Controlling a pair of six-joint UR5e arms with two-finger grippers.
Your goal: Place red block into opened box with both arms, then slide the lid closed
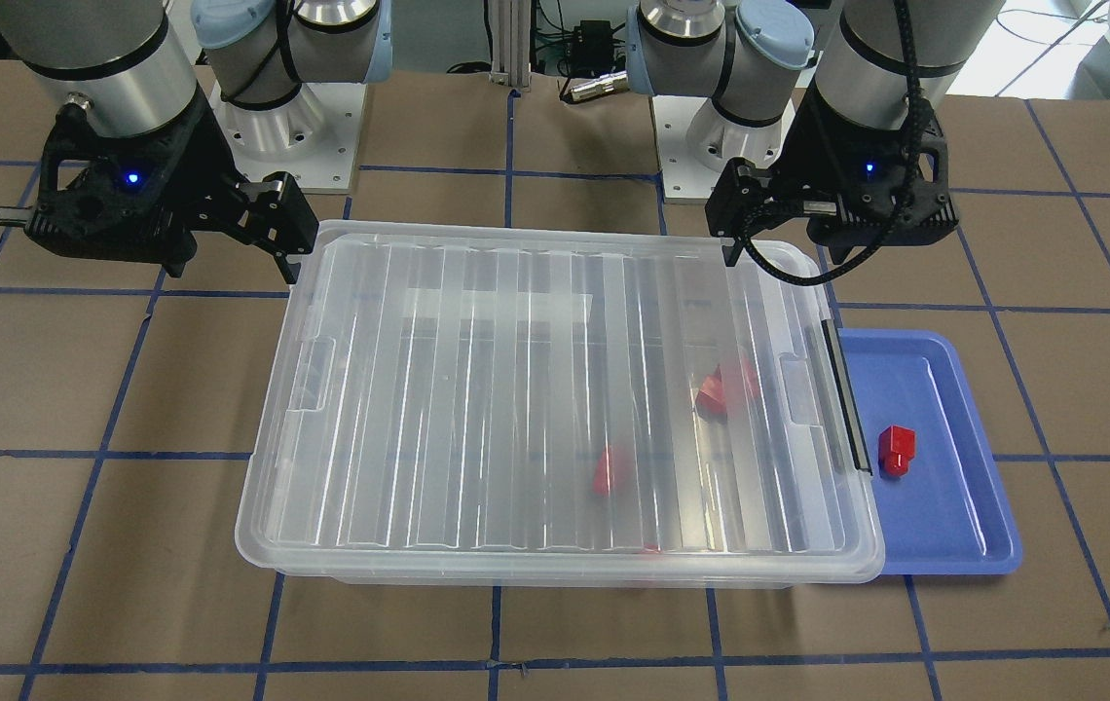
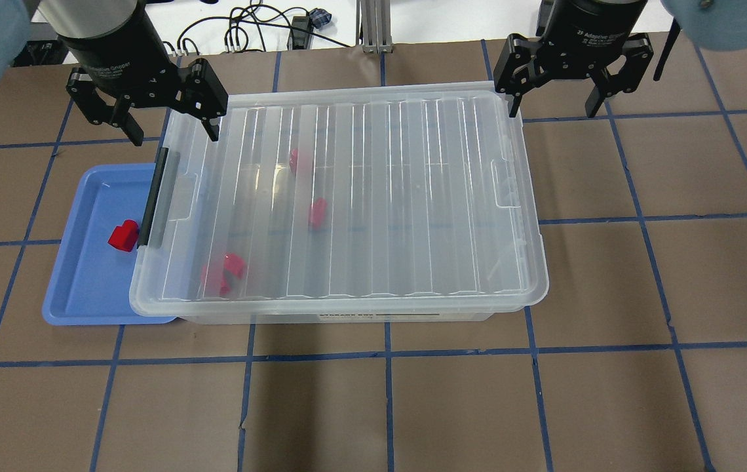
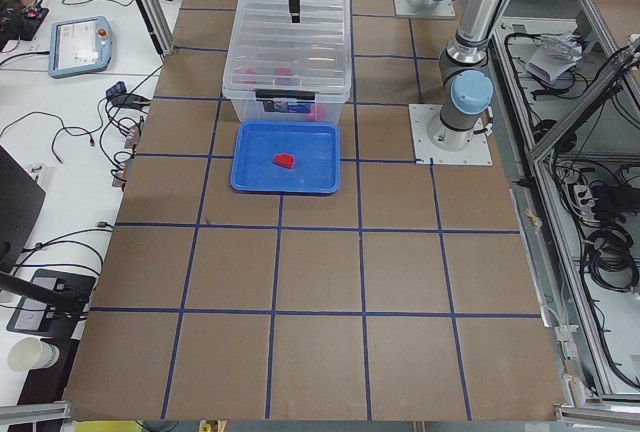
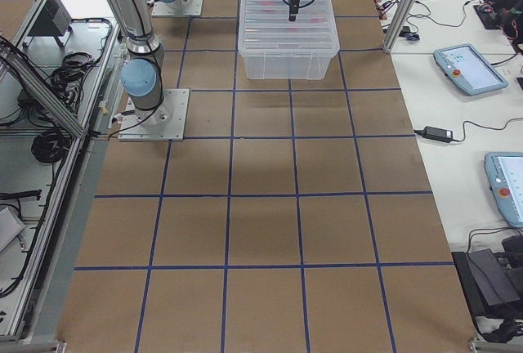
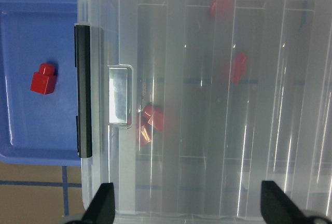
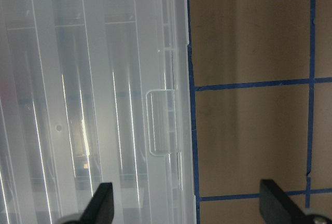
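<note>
The clear box (image 2: 347, 316) stands mid-table with the ridged lid (image 2: 373, 196) lying over it and covering nearly all of it. Blurred red blocks (image 2: 316, 212) show through the lid. One red block (image 2: 124, 236) (image 5: 43, 80) lies outside, on the blue tray (image 2: 78, 288) beside the box's black bar (image 2: 154, 196). My left gripper (image 2: 173, 134) (image 1: 787, 258) hangs open over the box's far corner at the bar end. At the opposite far corner my right gripper (image 2: 552, 113) (image 1: 236, 271) is open, one finger by the lid's edge. Neither holds anything.
The blue tray (image 1: 954, 545) is partly tucked under the box's bar end. Brown table (image 2: 642, 295) with blue tape lines lies all around. The arm bases (image 1: 282, 136) stand behind the box. Tablets and cables (image 4: 466, 67) sit on side benches.
</note>
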